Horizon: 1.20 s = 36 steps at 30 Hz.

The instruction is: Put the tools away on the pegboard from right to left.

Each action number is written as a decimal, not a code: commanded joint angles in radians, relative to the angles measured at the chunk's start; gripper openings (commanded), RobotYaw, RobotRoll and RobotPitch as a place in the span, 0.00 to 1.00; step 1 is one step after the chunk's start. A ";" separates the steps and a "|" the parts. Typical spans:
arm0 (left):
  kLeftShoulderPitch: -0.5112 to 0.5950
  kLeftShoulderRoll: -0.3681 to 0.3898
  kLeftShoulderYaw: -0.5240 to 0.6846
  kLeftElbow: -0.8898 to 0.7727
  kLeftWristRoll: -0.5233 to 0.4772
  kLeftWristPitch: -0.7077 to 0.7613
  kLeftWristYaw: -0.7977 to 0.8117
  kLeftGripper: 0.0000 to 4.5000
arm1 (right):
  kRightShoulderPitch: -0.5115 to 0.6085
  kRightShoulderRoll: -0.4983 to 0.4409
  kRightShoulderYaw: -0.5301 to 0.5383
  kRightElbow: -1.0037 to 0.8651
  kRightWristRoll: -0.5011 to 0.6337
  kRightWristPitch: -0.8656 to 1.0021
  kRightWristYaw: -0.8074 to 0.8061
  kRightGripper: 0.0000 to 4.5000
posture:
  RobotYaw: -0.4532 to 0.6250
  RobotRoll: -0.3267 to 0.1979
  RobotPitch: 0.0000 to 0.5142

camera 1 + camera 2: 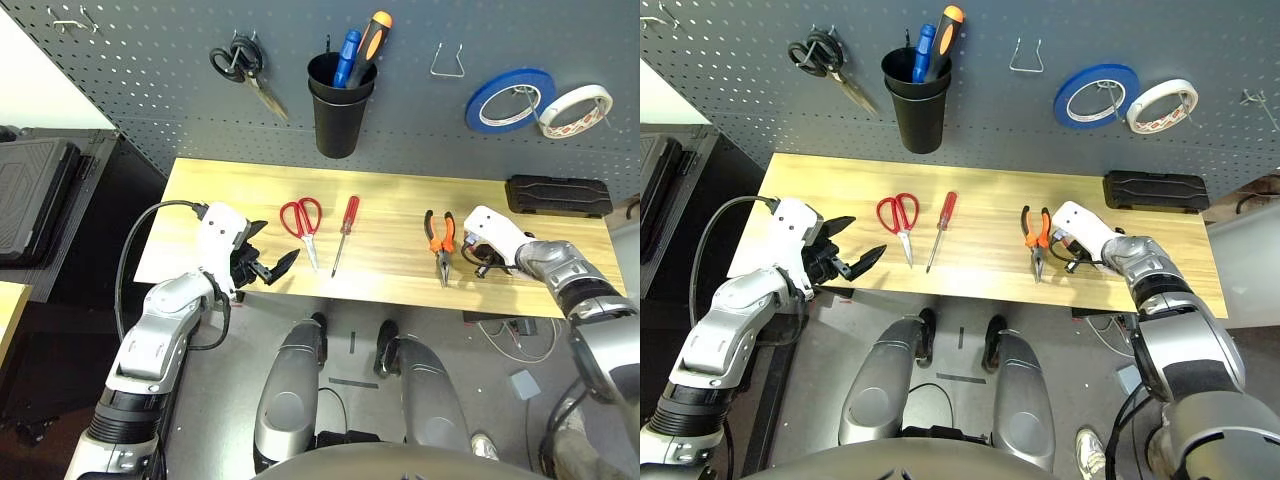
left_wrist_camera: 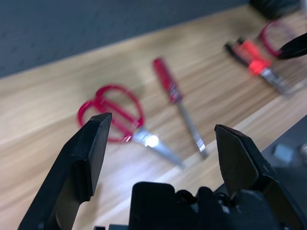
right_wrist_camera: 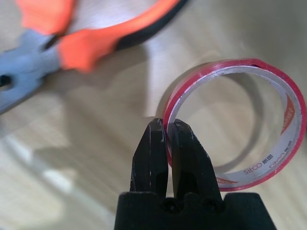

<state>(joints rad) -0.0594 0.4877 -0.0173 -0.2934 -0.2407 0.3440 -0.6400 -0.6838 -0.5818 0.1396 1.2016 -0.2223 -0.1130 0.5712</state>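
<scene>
Red tape ring (image 3: 249, 129) is pinched at its rim by the closed jaws of the right gripper (image 3: 169, 143), down on the wooden surface (image 1: 400, 200) at the three o'clock end. Orange-handled pliers (image 1: 440, 240) are seen just beside it at nine o'clock. Further toward nine o'clock, the screwdriver (image 1: 345, 232) and red scissors (image 1: 303, 225) are laid flat. The left gripper (image 1: 268, 262) is held at the surface's nine o'clock end, jaws wide open. The pegboard (image 1: 420, 40) is seen at twelve o'clock.

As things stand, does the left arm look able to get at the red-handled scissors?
Probably yes. The left gripper is open beside the table's left end, and only bare wood lies between it and the red-handled scissors. The screwdriver lies beyond them, out of the way.
</scene>
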 commanded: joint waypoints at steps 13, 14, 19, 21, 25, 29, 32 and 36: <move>-0.079 -0.011 -0.071 -0.167 -0.181 -0.007 -0.160 1.00 | 0.374 -0.079 -0.194 -0.407 0.081 -0.200 -0.281 0.00 | 0.63 0.62 0.51; -0.092 -0.012 -0.076 -0.171 -0.184 -0.017 -0.166 1.00 | 0.404 -0.079 -0.206 -0.427 0.078 -0.220 -0.315 0.00 | 0.63 0.62 0.51; -0.165 -0.033 -0.076 -0.192 -0.212 -0.030 -0.167 1.00 | 0.496 -0.090 -0.238 -0.470 0.052 -0.290 -0.441 0.00 | 0.62 0.62 0.49; -0.183 -0.036 -0.081 -0.202 -0.217 -0.029 -0.171 1.00 | 0.521 -0.091 -0.260 -0.474 0.046 -0.345 -0.503 0.00 | 0.62 0.62 0.48; -0.206 -0.041 -0.091 -0.207 -0.222 -0.034 -0.171 1.00 | 0.554 -0.090 -0.297 -0.485 0.037 -0.446 -0.595 0.00 | 0.61 0.62 0.47; -0.225 -0.061 -0.090 -0.200 -0.223 -0.036 -0.150 1.00 | 0.567 -0.110 -0.331 -0.455 0.017 -0.539 -0.689 0.00 | 0.60 0.62 0.45; -0.232 -0.090 -0.080 -0.196 -0.208 -0.064 -0.118 1.00 | 0.559 -0.133 -0.345 -0.417 0.006 -0.586 -0.735 0.00 | 0.59 0.62 0.45; -0.262 -0.107 -0.074 -0.209 -0.254 -0.033 -0.106 1.00 | 0.486 -0.182 -0.358 -0.306 0.004 -0.639 -0.787 0.00 | 0.58 0.62 0.45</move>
<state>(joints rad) -0.3111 0.3865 -0.0884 -0.4762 -0.4711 0.2971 -0.7485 -0.1890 -0.7413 -0.1976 0.8405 -0.2163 -0.7293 -0.1918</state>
